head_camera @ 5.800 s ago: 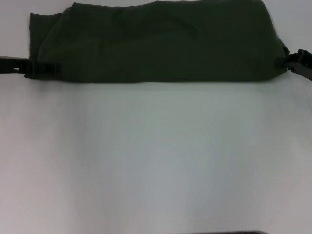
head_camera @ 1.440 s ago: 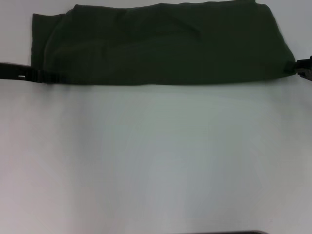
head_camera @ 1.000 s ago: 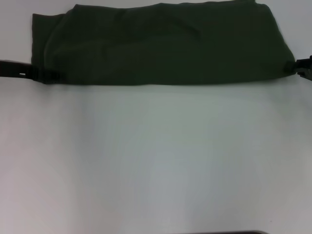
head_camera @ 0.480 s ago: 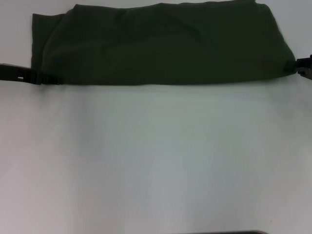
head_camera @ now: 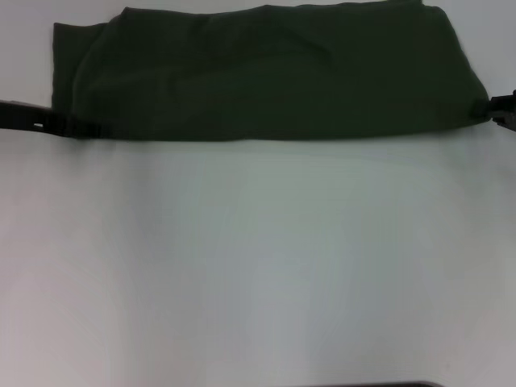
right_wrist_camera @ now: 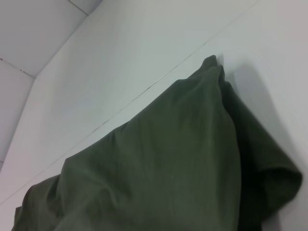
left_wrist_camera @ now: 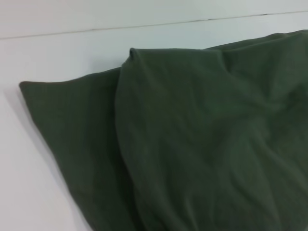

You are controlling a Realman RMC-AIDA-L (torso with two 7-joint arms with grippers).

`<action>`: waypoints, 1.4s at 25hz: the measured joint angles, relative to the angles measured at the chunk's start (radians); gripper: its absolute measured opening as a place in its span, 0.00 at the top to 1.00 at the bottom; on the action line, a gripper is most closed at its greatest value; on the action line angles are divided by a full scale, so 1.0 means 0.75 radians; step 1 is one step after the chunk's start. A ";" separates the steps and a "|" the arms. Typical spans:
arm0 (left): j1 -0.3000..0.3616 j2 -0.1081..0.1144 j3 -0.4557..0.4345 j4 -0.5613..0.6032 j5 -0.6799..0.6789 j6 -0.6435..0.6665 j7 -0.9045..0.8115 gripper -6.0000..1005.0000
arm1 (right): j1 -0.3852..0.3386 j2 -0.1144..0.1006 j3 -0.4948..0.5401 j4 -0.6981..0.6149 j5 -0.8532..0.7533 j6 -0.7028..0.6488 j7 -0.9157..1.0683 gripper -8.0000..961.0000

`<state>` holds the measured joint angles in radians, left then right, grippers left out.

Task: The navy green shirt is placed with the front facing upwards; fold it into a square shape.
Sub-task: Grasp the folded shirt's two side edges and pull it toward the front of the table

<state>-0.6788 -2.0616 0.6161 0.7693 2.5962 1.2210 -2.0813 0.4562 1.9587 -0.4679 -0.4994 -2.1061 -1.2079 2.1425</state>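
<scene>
On a plain white bench [head_camera: 258,266], the navy green shirt [head_camera: 266,72] lies folded into a wide band along the far edge, barely shifted over the last second, left gripper [head_camera: 76,126] and right gripper [head_camera: 490,110] at its near corners, suggesting a pause before the next fold; jaws' state unclear.

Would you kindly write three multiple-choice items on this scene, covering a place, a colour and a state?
1. Where on the table does the shirt lie?
A. far edge
B. near edge
C. centre

2. What colour is the shirt?
A. red
B. dark green
C. white

3. How does the shirt lie?
A. spread flat, print showing
B. hanging in the air
C. folded into a wide band

Key: 1 A, near part bare; 2 B, plain in all views; 3 C, doubled layers, with left gripper and right gripper at its ends.
</scene>
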 joint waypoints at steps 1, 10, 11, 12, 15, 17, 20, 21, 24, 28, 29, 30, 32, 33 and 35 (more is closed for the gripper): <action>0.000 0.000 0.001 0.000 0.004 -0.008 0.000 0.19 | 0.000 0.000 0.000 0.000 0.000 0.001 0.000 0.98; 0.007 0.000 0.003 -0.001 0.014 -0.022 0.002 0.20 | 0.001 0.000 0.000 0.000 0.000 0.001 0.000 0.98; 0.008 0.000 0.003 -0.001 0.014 -0.023 0.002 0.20 | 0.001 0.000 0.000 0.000 0.000 0.001 0.000 0.98; 0.008 0.000 0.003 -0.001 0.014 -0.023 0.003 0.20 | 0.001 0.000 0.000 0.000 0.000 0.001 0.000 0.98; 0.009 0.000 0.004 -0.001 0.014 -0.029 0.005 0.20 | 0.002 0.000 0.001 -0.001 0.000 0.001 -0.001 0.98; 0.009 -0.001 0.005 -0.001 0.014 -0.036 0.005 0.22 | 0.003 0.000 0.001 -0.001 0.000 0.001 -0.001 0.98; 0.009 -0.003 0.009 -0.001 0.014 -0.036 0.006 0.25 | 0.004 0.000 0.002 -0.001 0.000 0.001 -0.001 0.98; 0.010 -0.003 0.011 -0.001 0.014 -0.036 0.006 0.27 | 0.004 0.000 0.002 -0.001 0.000 0.002 -0.002 0.98; 0.011 -0.004 0.015 0.003 0.013 -0.037 0.006 0.30 | 0.005 0.000 0.002 -0.001 0.000 0.005 -0.002 0.98; 0.011 -0.009 0.012 0.015 0.009 -0.050 0.014 0.33 | 0.005 0.000 0.002 -0.001 0.000 0.006 -0.001 0.98; 0.011 -0.009 0.007 0.016 0.004 -0.063 0.012 0.34 | 0.005 0.000 0.002 -0.001 0.000 0.006 -0.001 0.98; 0.011 -0.008 0.003 0.015 0.001 -0.074 0.009 0.34 | 0.005 0.000 0.002 -0.001 0.000 0.006 0.000 0.98; 0.011 -0.004 0.000 0.011 0.000 -0.087 0.005 0.40 | 0.005 0.000 0.002 -0.001 0.000 0.006 0.003 0.98; 0.011 -0.004 0.001 0.010 0.002 -0.088 0.005 0.43 | 0.005 0.000 0.002 -0.001 0.000 0.006 0.004 0.98; 0.008 -0.003 0.009 0.006 0.009 -0.090 0.004 0.48 | 0.005 0.000 0.003 -0.001 0.000 0.007 0.005 0.98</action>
<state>-0.6727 -2.0639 0.6230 0.7739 2.6030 1.1537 -2.0782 0.4599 1.9587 -0.4655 -0.5001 -2.1061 -1.2030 2.1461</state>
